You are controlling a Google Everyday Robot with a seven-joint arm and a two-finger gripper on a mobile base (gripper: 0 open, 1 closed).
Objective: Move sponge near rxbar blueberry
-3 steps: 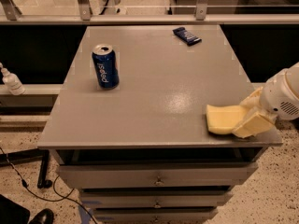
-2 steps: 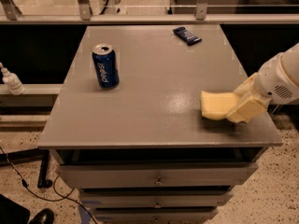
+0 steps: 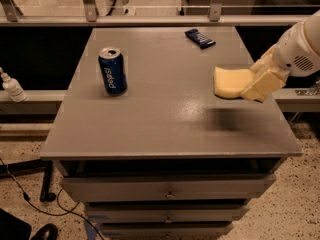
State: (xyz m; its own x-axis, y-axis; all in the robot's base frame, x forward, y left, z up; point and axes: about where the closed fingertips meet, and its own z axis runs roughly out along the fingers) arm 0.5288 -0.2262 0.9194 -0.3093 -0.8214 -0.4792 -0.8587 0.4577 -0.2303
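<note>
On the near part of the bench (image 3: pixel 150 139), right of the middle, lies a soft dark shadow. I take it as the sponge's, which tells me the sponge is off the surface rather than resting on it.

Just beyond that, at the right edge, my end effector (image 3: pixel 253 85) comes in from the right with its pale fingers closed on the right end of the sponge (image 3: pixel 230 82). The sponge juts out to the left of them and hangs over the bench, so the grasp and the lift look done to me.

Across on the left, at about the same depth, stands a blue can (image 3: pixel 112 71), upright and well apart from everything I am handling. It plays no part in this job.

Farthest back, near the far edge and a little left of the sponge, lies the snack bar (image 3: pixel 200 38), flat and untouched. A stretch of bare bench separates it from the sponge. What remains, as I judge it, is carrying the sponge farther back and slightly left, setting it down just beside the snack bar without bumping it, and letting go.
</note>
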